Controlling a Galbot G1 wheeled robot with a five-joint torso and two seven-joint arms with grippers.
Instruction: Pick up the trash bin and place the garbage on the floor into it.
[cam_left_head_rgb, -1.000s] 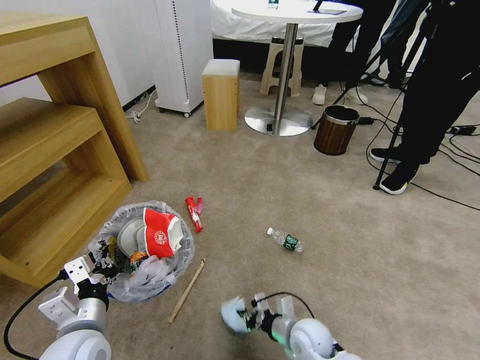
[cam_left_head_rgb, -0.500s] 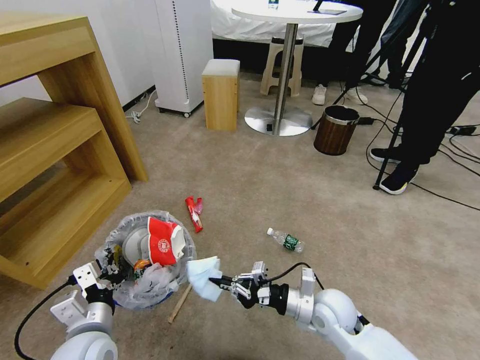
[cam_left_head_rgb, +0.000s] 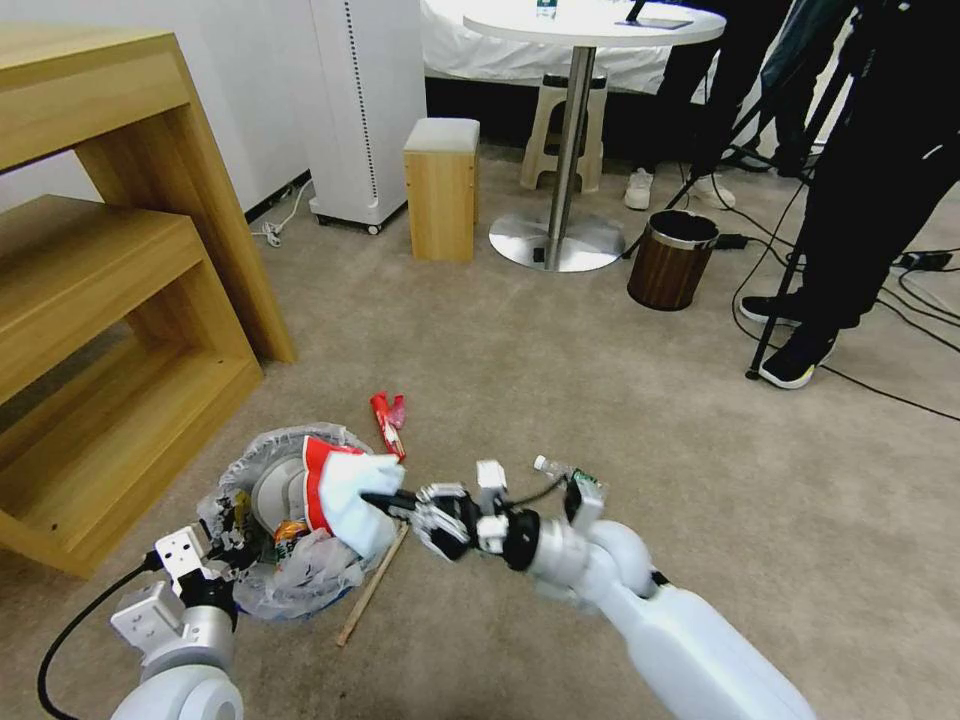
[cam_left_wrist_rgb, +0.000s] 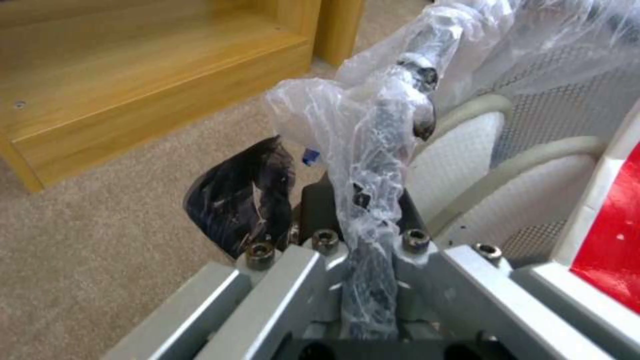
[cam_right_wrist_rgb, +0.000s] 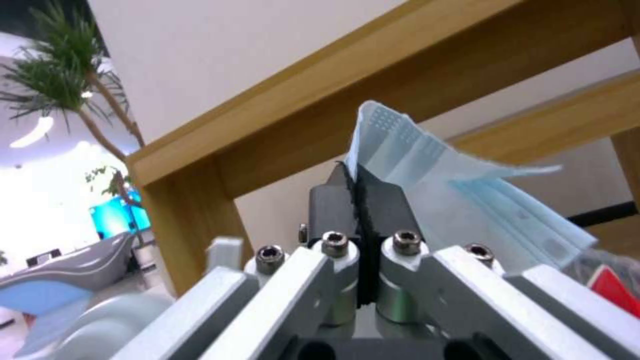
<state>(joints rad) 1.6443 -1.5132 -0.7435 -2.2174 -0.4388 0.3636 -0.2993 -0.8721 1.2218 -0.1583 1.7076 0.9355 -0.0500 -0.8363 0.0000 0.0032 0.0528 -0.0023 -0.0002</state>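
Note:
The trash bin (cam_left_head_rgb: 262, 590), lined with crinkled clear plastic, sits low on the left of the beige floor (cam_left_head_rgb: 600, 380). My left gripper (cam_left_head_rgb: 222, 545) is shut on its rim (cam_left_wrist_rgb: 373, 165). Inside the bin lie white slippers (cam_left_wrist_rgb: 467, 165) and a red carton (cam_left_wrist_rgb: 617, 240). Over the bin's right edge, my right gripper (cam_left_head_rgb: 385, 500) is shut on a pale blue mask (cam_left_head_rgb: 350, 495), which shows between the closed fingertips (cam_right_wrist_rgb: 337, 192). On the floor lie a red wrapper (cam_left_head_rgb: 388, 422), a wooden stick (cam_left_head_rgb: 372, 585) and a clear bottle (cam_left_head_rgb: 580, 478), partly hidden behind my right wrist.
A wooden shelf unit (cam_left_head_rgb: 120, 330) stands close on the left of the bin. Farther back are a wooden stool (cam_left_head_rgb: 441, 190), a round table's metal base (cam_left_head_rgb: 555, 240) and a brown wood-grain bin (cam_left_head_rgb: 672, 260). A person's legs, a tripod and cables (cam_left_head_rgb: 800, 350) are at the right.
My right gripper has carried the mask forward and left, from low by my body to over the bin's right edge. The bin has shifted slightly toward me in my left gripper.

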